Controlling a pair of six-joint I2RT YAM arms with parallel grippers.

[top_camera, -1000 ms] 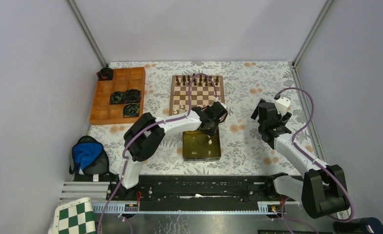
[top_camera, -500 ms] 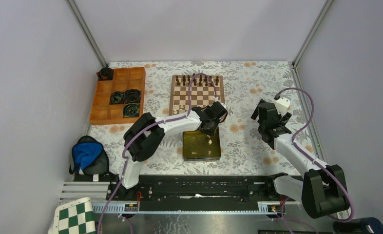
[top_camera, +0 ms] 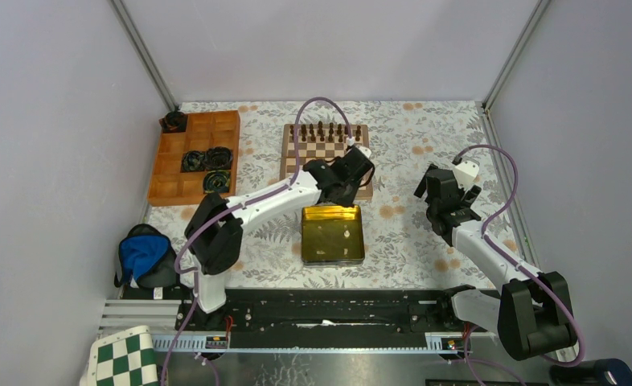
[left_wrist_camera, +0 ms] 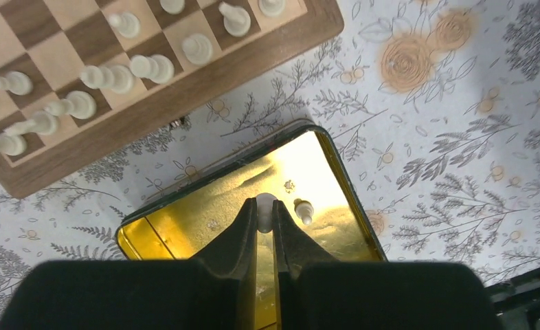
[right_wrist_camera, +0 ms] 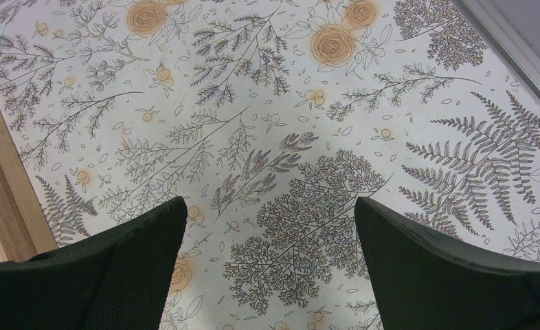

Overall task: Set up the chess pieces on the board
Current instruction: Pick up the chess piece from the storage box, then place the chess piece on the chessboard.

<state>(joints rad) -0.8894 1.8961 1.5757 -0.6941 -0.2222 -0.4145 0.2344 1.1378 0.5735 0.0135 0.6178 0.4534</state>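
Observation:
The board (top_camera: pixel 284 155) lies at the back centre, with dark brown pieces (top_camera: pixel 325 130) along its far rows. My left gripper (top_camera: pixel 346 178) hangs between the board's near edge and a gold tin (top_camera: pixel 317 241). In the left wrist view the left gripper (left_wrist_camera: pixel 265 210) is shut on one cream-white chess piece (left_wrist_camera: pixel 265 203), held above the tin (left_wrist_camera: pixel 185 213). Another cream-white piece (left_wrist_camera: pixel 303 208) lies inside the tin. Several cream-white pieces (left_wrist_camera: pixel 154 67) stand on the board (left_wrist_camera: pixel 185 103). My right gripper (top_camera: pixel 441 205) is open over the flowered cloth (right_wrist_camera: pixel 267 234), holding nothing.
An orange compartment tray (top_camera: pixel 168 173) with dark coiled items sits at the back left. A blue and black bag (top_camera: pixel 142 253) lies at the near left. A green-and-white checkered mat (top_camera: pixel 124 358) is at the bottom left corner. Grey walls close in on both sides.
The left arm has risen out of the tin and swung back toward the board's near edge, with the cream-white piece between its fingers. The right arm has not moved.

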